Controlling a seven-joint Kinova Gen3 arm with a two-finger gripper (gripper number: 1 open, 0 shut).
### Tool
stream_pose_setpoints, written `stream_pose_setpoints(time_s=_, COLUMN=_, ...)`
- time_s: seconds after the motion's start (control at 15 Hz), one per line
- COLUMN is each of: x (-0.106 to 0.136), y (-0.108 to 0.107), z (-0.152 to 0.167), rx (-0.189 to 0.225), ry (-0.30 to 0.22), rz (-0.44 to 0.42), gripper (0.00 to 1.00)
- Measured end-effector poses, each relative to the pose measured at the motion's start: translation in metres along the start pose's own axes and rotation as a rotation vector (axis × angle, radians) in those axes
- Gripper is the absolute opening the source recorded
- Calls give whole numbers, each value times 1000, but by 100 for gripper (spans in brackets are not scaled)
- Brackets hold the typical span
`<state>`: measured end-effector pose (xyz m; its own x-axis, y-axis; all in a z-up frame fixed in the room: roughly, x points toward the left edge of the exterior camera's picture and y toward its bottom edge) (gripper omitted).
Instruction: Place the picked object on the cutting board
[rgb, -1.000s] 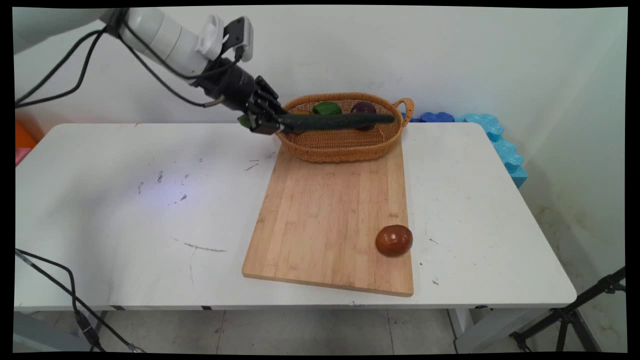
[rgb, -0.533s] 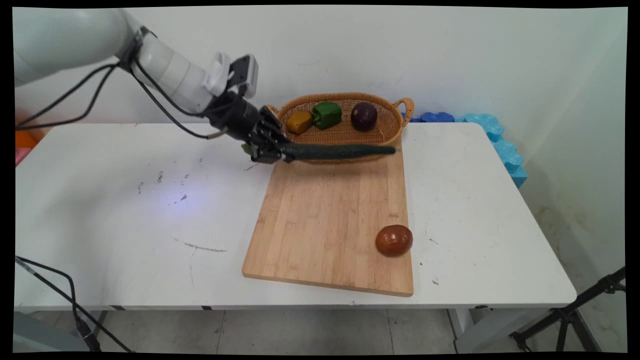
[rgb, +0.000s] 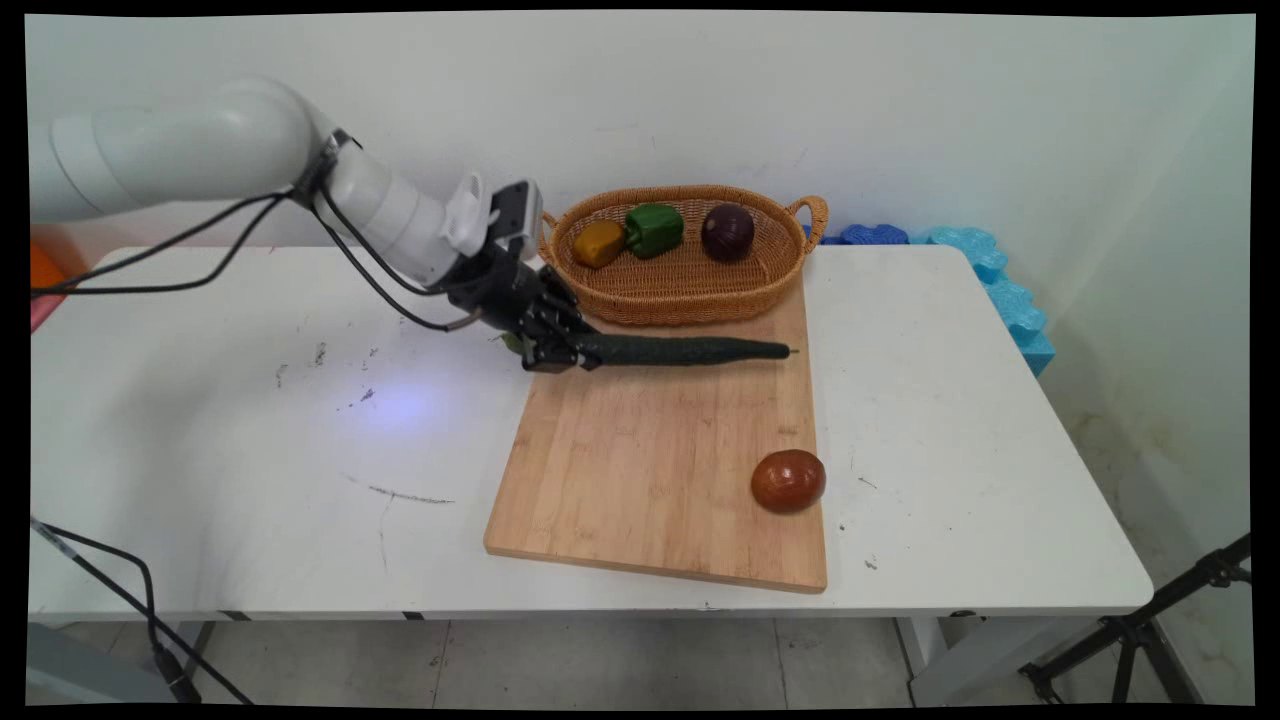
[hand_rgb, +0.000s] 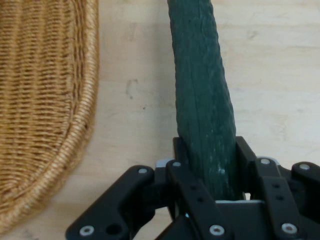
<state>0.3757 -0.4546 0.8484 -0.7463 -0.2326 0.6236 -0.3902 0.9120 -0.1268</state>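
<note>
A long dark green cucumber (rgb: 690, 350) is held level just over the far end of the wooden cutting board (rgb: 650, 470), its tip pointing right. My gripper (rgb: 562, 352) is shut on its left end. In the hand view the cucumber (hand_rgb: 202, 100) runs up from between the fingers (hand_rgb: 181, 160), with the wicker basket (hand_rgb: 40, 100) to its left and the board (hand_rgb: 280, 90) under it. The basket (rgb: 690, 290) stands right behind the cucumber.
In the basket lie a yellow pepper (rgb: 598, 243), a green pepper (rgb: 654, 228) and a purple onion (rgb: 727, 231). A reddish-brown tomato (rgb: 788, 481) sits at the board's near right. Blue foam blocks (rgb: 990, 280) line the table's far right edge.
The gripper has carried the cucumber down and toward the near side, from over the basket to just above the board's far end.
</note>
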Motion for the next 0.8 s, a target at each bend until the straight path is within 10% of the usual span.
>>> stream_pose_setpoints(time_s=0.4, x=-12, y=1, z=30, rx=-9, ry=-8, rz=-1, gripper=0)
stream_pose_setpoints(time_s=0.47, x=-14, y=1, z=34, rx=-11, ry=-8, rz=-2, gripper=100)
stream_pose_setpoints(time_s=0.8, x=-17, y=5, z=42, rx=-17, ry=-5, rz=2, gripper=100)
